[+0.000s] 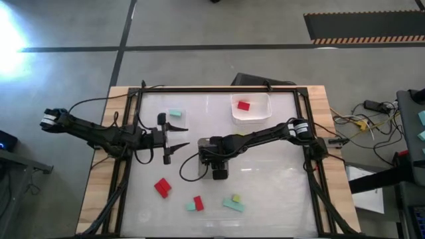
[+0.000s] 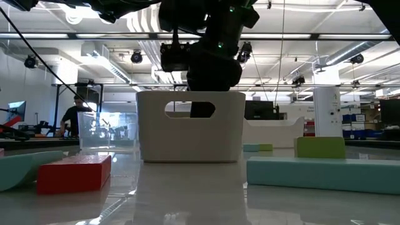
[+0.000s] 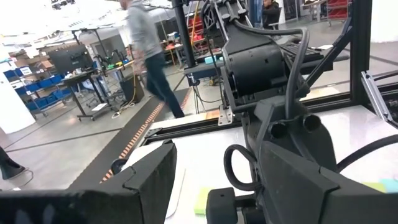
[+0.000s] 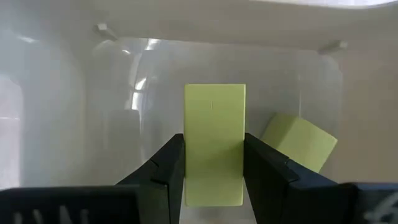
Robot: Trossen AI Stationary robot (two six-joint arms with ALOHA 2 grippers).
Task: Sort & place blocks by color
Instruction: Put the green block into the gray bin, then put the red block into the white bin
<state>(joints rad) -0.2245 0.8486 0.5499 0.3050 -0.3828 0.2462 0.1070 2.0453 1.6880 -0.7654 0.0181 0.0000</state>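
My right gripper (image 1: pixel 219 171) points down into a pale bin (image 2: pixel 156 134) at the table's middle and is shut on a yellow-green block (image 4: pixel 214 124). A second yellow-green block (image 4: pixel 300 141) lies on the bin's floor. My left gripper (image 1: pixel 174 142) waits open just left of the bin, touching nothing. On the near part of the table lie two red blocks together, a red and teal pair (image 1: pixel 196 204), and a teal block with a yellow-green one (image 1: pixel 232 202). A teal block (image 1: pixel 176 114) lies far left, and a red block (image 1: pixel 243 105) sits in the far bin (image 1: pixel 260 114). My right gripper pinches the yellow-green block between its two fingers (image 4: pixel 168 168), one on each long side near the block's nearer end (image 4: pixel 214 180). The fingers come from above, pointing down, and lie along the block. Its far end (image 4: pixel 214 93) reaches toward the bin's floor; whether it touches, I cannot tell.
The table's black frame (image 1: pixel 219 88) runs along its far edge and sides. The bin's walls (image 4: pixel 74 93) stand close around my right gripper. A person (image 3: pixel 146 43) walks in the room beyond the table. Bare table lies between the middle bin and the near blocks.
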